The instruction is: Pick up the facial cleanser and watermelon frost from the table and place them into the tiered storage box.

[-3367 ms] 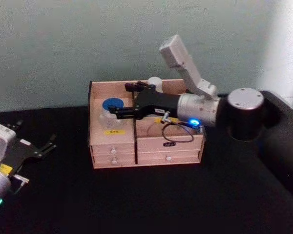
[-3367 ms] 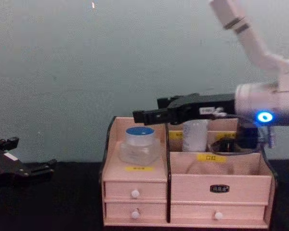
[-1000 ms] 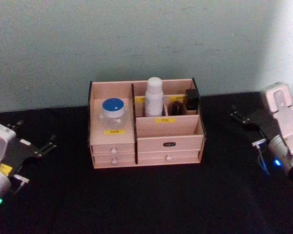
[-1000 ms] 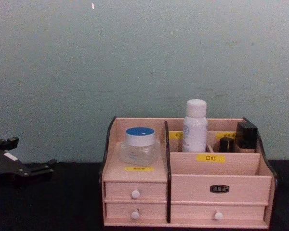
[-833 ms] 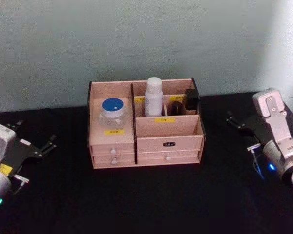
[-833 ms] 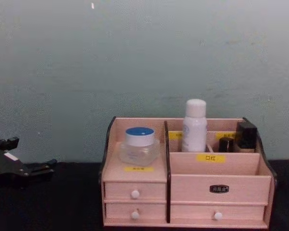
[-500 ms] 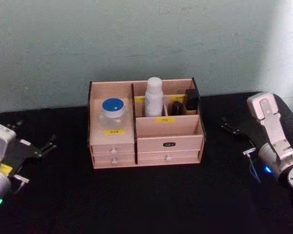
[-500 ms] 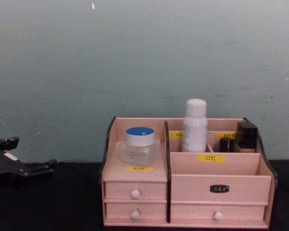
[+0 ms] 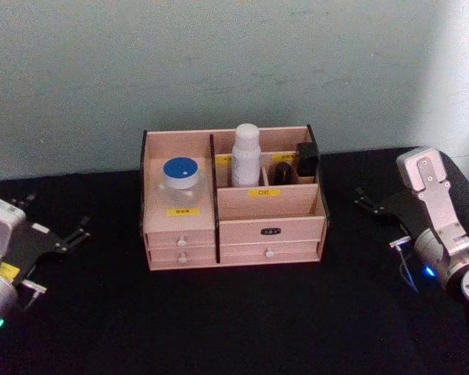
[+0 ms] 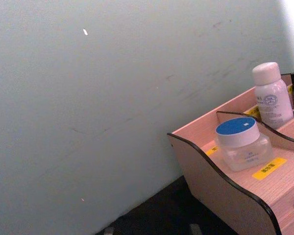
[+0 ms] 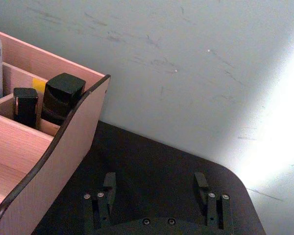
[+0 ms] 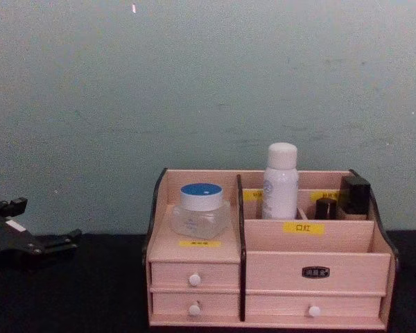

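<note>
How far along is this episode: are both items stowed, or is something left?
Done: the facial cleanser stands in a back compartment of the tiered storage box; the watermelon frost sits on its left shelf. Nothing in hand: the right gripper is open beside the box, the left gripper apart. Nothing left.

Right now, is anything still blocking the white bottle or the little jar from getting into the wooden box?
Nothing visible: the facial cleanser and watermelon frost already stand inside the tiered storage box.

Head: my high, downward view of pinkish wooden tiered organiser [image 9: 234,199] | Chest: low, frontal, nearer; same organiser [image 12: 269,250] | Wrists: each oblique, close, from opposite ends.
</note>
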Action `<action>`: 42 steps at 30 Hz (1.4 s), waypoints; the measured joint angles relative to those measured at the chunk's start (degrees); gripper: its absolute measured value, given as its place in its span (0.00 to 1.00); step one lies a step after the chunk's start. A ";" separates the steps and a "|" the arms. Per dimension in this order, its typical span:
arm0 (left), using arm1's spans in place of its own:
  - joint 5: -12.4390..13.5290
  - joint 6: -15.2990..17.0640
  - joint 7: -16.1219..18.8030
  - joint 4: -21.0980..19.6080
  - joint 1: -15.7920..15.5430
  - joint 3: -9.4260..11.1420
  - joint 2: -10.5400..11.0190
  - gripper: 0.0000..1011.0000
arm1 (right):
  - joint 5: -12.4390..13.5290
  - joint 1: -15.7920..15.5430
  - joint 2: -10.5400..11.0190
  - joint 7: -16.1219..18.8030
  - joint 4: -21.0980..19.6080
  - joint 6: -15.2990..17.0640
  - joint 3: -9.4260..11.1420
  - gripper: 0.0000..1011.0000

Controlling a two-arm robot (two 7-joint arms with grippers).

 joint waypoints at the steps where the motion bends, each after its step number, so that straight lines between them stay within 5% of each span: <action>1: 0.00 0.00 0.00 0.00 0.00 0.00 0.00 0.99 | 0.01 0.00 0.01 -0.01 -0.01 -0.01 0.00 0.99; 42: 0.00 0.00 0.00 0.00 0.00 0.00 0.00 0.99 | 0.07 -0.06 0.09 -0.14 -0.13 -0.09 0.00 0.99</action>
